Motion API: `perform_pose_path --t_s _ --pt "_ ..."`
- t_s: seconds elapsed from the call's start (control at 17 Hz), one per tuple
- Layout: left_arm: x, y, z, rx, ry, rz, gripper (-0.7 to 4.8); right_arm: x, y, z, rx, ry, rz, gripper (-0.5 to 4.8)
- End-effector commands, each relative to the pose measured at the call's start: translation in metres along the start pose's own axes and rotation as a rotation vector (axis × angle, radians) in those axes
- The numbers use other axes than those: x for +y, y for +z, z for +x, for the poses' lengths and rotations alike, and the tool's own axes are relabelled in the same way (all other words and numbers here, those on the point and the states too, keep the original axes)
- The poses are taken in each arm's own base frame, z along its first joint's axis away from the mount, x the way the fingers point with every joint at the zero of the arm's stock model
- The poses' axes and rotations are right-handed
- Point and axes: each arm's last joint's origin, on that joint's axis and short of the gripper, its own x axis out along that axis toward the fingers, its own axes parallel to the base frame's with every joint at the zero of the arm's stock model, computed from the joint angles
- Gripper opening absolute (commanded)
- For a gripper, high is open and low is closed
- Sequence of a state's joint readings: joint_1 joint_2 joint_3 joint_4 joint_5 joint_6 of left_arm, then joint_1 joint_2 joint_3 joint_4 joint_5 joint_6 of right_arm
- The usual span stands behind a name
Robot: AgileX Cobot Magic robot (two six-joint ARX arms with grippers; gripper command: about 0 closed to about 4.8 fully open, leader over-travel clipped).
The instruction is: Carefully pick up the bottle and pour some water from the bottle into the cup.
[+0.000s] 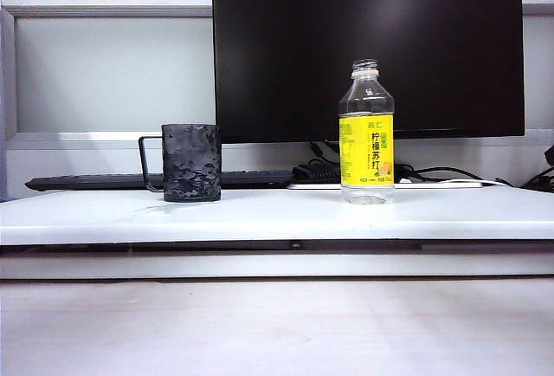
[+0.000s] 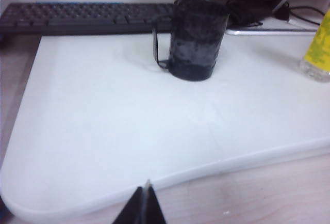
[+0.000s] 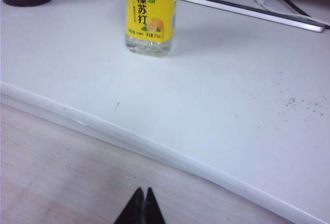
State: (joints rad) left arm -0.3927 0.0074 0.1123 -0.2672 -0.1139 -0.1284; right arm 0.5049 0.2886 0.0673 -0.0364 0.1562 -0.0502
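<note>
Open gap btwn cup (image 1: 191, 163) & bottle (image 1: 366, 133).

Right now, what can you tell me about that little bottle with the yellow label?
The bottle is small, clear plastic, uncapped, with a yellow wrap label printed in dark Chinese characters. It stands upright on the white board, right of the dark cup and taller than it. It looks nearly empty. Nothing touches it; both grippers are away from it, jaws shut.

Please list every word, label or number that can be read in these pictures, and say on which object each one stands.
"柠檬苏打": dark characters running down the yellow label of the bottle.
Small green text at the label's top and fine print at its foot: too blurred to read.
Keyboard key legends: too small to read.
Cup, monitor: no text visible.
</note>
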Motion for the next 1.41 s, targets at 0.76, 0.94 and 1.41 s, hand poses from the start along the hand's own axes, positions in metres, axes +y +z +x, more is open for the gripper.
perform_pose_path --t_s 0.76,0.94,1.41 --pt "0.031 -0.018 0.006 0.012 0.311 -0.055 0.13 -0.025 0.004 -0.017 -0.271 -0.248 0.072 0.12" --pt "0.042 -0.017 0.003 -0.022 0.43 -0.074 0.14 -0.033 0.002 -0.018 -0.263 -0.321 0.081 0.12" --pt "0.047 -0.02 0.004 -0.049 0.467 -0.08 0.14 -0.046 0.0 -0.022 -0.25 -0.47 0.097 0.12"
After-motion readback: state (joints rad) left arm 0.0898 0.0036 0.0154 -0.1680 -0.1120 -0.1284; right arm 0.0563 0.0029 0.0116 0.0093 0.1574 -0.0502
